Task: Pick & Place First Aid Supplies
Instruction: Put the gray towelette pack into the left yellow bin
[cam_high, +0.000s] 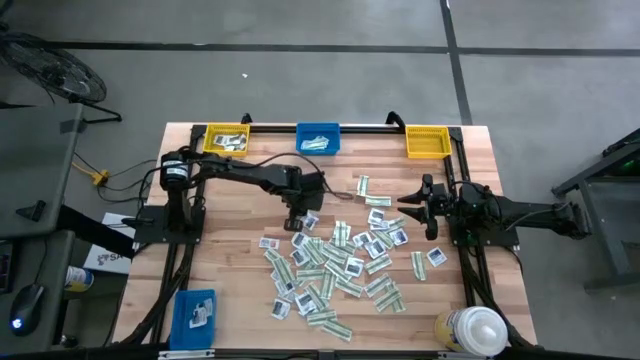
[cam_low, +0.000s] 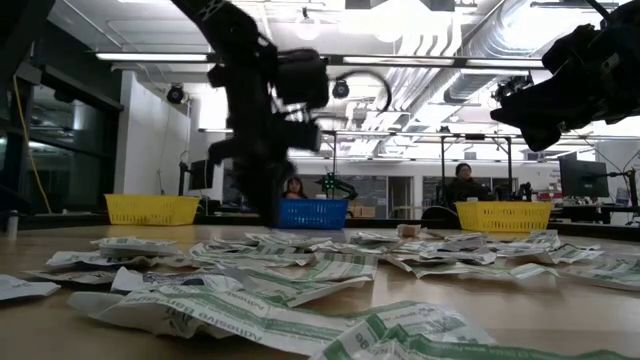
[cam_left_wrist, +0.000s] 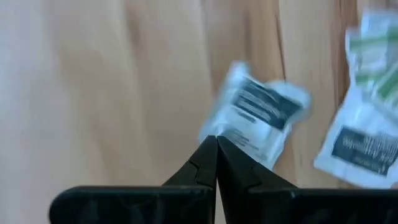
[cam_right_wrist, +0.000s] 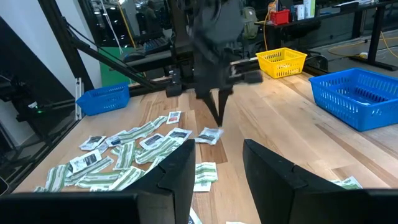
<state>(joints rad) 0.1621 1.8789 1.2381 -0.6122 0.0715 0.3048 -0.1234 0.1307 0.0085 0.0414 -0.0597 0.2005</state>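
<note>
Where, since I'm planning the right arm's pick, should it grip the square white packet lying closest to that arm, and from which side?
Take the square white packet by one edge, coming straight down from above with the right gripper. It lies flat on the table, so only a thin edge offers purchase. Its side away from the green strip looks freest.

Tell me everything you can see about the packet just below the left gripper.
The packet is a small squarish white paper sachet with a dark printed label, slightly crumpled. The left gripper, fingers shut, is just above it, at the far edge of the pile of packets. It lies on the wooden table.
</note>
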